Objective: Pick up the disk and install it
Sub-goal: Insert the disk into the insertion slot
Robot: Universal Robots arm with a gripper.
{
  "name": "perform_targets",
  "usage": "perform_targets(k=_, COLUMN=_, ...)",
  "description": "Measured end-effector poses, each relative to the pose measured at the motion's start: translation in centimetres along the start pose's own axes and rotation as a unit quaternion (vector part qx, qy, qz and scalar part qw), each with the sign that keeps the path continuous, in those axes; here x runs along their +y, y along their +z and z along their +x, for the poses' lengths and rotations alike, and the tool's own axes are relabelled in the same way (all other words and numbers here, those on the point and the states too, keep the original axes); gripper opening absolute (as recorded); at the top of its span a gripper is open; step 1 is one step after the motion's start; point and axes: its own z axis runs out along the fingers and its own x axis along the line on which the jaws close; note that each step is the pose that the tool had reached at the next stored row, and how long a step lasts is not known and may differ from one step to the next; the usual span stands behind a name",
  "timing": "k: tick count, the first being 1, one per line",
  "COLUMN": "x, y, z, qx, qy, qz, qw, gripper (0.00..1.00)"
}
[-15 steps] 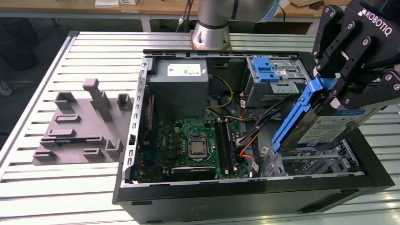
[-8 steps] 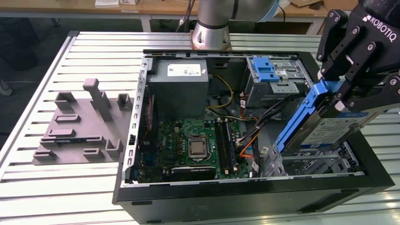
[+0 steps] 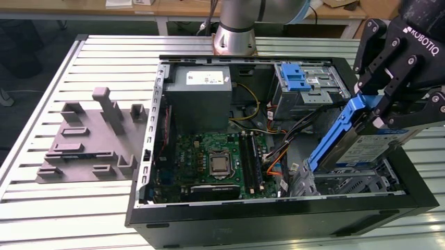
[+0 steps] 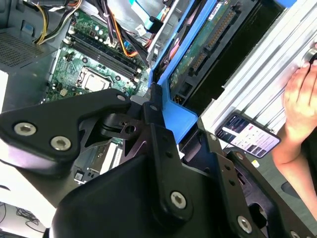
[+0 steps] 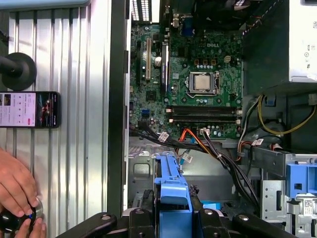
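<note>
Above the open computer case [image 3: 264, 208], at the exterior view's right, the gripper [image 3: 368, 107] pinches the disk [image 3: 361, 148] by its blue carrier (steeply tilted). A person's hand [image 5: 17, 186] lies near a phone [image 5: 29, 109] outside.

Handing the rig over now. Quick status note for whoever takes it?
The gripper is shut on the disk, at its blue end tab.
The disk is off the table, tilted, with its lower end over the grey drive bay at the exterior view's right of the open case.
Done: pickup.
Left: the disk is not yet seated flat in the bay.
Note: a person's hand is on the table beside the case, near a phone.
</note>
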Motion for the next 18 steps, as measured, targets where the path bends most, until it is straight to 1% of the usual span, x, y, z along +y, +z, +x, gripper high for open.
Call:
perform_targets(k=6, x=-0.03, y=0.19, z=0.00, qx=-0.0001, qy=0.000, qz=0.0000, qw=1.0000, gripper=0.36)
perform_targets(k=18, x=-0.50, y=0.46, z=-0.01, qx=-0.0003, qy=0.000, qz=0.0000, qw=1.0000, gripper=0.36)
